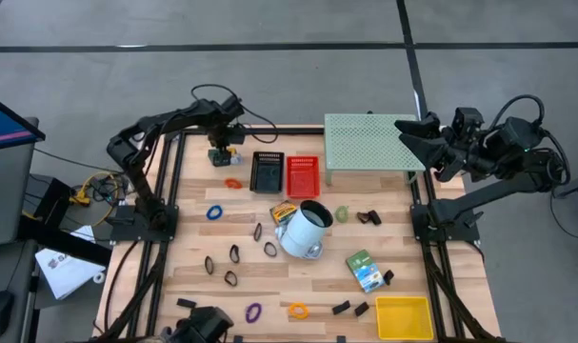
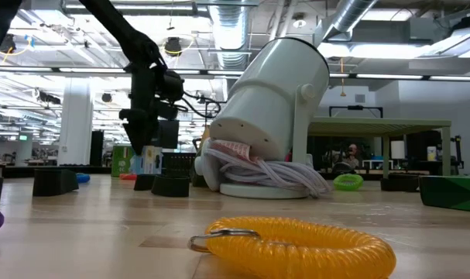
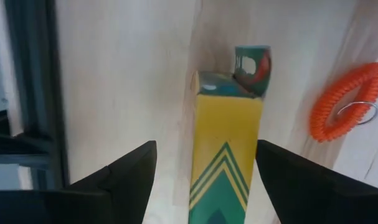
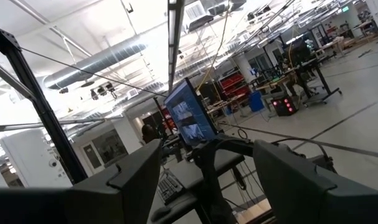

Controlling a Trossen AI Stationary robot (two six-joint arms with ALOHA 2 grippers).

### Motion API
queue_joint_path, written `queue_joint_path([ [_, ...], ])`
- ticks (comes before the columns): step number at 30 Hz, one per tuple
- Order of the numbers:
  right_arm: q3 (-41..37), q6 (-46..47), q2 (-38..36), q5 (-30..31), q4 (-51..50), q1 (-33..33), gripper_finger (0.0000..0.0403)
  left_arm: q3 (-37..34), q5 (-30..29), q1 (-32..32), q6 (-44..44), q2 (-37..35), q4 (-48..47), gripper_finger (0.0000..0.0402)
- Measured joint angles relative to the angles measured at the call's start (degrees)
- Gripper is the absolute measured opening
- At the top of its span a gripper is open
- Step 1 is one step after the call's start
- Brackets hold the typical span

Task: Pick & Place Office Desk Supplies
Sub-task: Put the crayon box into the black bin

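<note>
tabletop (image 1: 193,276): pale wooden slats, carrying loose desk supplies. left pincer (image 1: 223,152) is hanging over the far left corner, its fingers (image 3: 123,171) spread wide and gripping nothing, straddling a yellow-green crayon box (image 3: 225,149) that is lying on the wood just below; the box flap is standing open at its far end. an orange coiled ring (image 3: 344,102) is lying just beside that box. right pincer (image 1: 412,136) is waiting off the tabletop's far right corner, over the pale green perforated stand (image 1: 369,143), its fingers (image 4: 129,177) parted and empty, pointing out into the room. black tray (image 1: 267,172) and red tray (image 1: 302,175) are sitting side by side at the far middle. white tipped cup (image 1: 305,229) is lying on its side at the centre, with a second crayon box (image 1: 283,211) touching it. a third, green crayon box (image 1: 365,271) is lying to the near right, near the yellow bin (image 1: 404,317). black rings (image 1: 233,253) are scattering left of the cup; a blue ring (image 1: 213,212), a purple ring (image 1: 253,312), a green ring (image 1: 342,214) and a yellow coiled ring (image 2: 296,242) are lying apart. black binder clips (image 1: 350,308) are resting near the yellow bin.
</note>
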Motion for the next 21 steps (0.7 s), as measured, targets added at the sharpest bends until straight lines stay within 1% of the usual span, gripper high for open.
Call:
queue_joint_path([
  [3, 0.0, 0.0, -0.4, 0.0, -0.2, 0.0, 0.0249, 0.0, 0.0, 0.0, -0.26, 0.57, 0.81, 0.0241],
  [6, 0.0, 0.02, -0.66, 0.0, -0.44, 0.0, 0.0249, 0.0, 0.0, -0.02, -0.24, 0.86, 1.41, 0.0209],
  [9, 0.0, 0.0, -0.76, 0.04, -0.46, 0.0, 0.0249, 0.0, -0.44, -0.02, -0.24, 0.84, 2.24, 0.0168],
  [14, 0.0, 0.0, -0.7, 0.04, -0.62, 0.0, 0.0249, 0.0, -0.39, -0.02, -0.12, 0.7, 1.97, 0.0083],
  [15, 0.0, 0.0, -0.7, 0.05, -0.63, 0.0, 0.0249, 0.02, -0.39, -0.02, -0.11, 0.67, 2.05, 0.0075],
  [21, 0.0, 0.0, -0.7, 0.09, -0.59, -0.02, 0.0249, -0.04, -0.42, -0.07, 0.11, -0.42, 2.59, 0.0075],
])
